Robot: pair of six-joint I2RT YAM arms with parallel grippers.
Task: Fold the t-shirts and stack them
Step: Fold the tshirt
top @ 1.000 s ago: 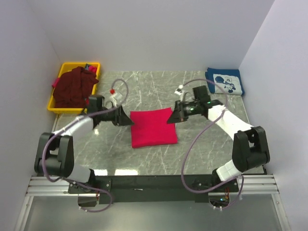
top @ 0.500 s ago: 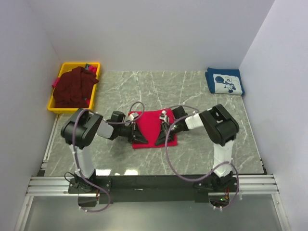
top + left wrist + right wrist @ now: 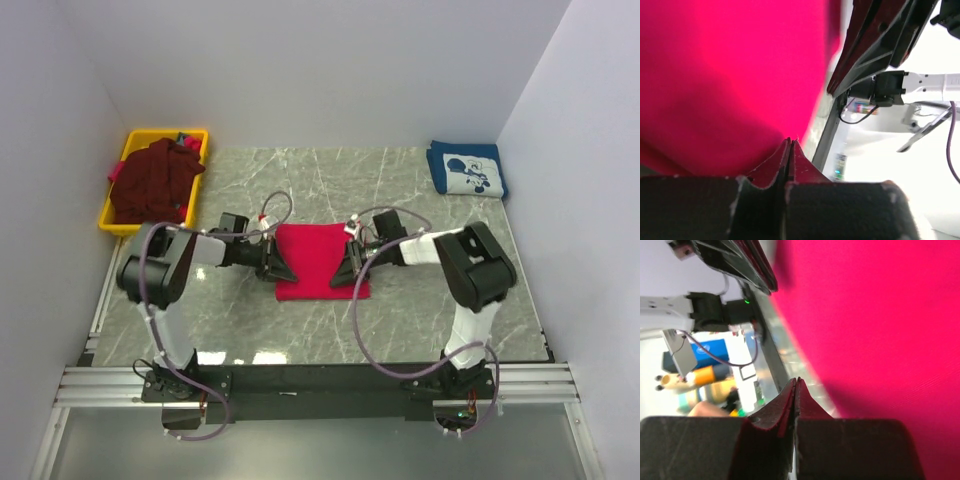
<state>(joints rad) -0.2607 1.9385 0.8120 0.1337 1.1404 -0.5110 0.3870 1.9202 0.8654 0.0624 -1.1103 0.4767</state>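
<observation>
Top external view: the red t-shirt (image 3: pixel 318 258) lies folded to a flat rectangle at the middle of the table (image 3: pixel 430 300). The left gripper (image 3: pixel 283 272) is at its left edge and the right gripper (image 3: pixel 341 276) at its right edge, both low and toward the near corners. The navy t-shirt (image 3: pixel 467 172) lies folded at the far right corner. The maroon t-shirt (image 3: pixel 150 180) is heaped in the yellow bin (image 3: pixel 150 133) at far left.

Grip: both wrist views show the fingers pressed fully together, tips at the border of the red cloth. It cannot be told whether a layer is nipped between them.

Handling, as judged: the cloth is light, soft and limp. It will sag and may unfold if lifted by one point, and a thin edge can slip out of a shallow pinch. Best hold is on opposite edges or matching corners, taking all layers, with both arms moving together.

Room: bare table lies on every side of the shirt, with open space toward the navy t-shirt. The two grippers face each other across the shirt, so inward travel is limited. Walls bound the far and lateral sides.
</observation>
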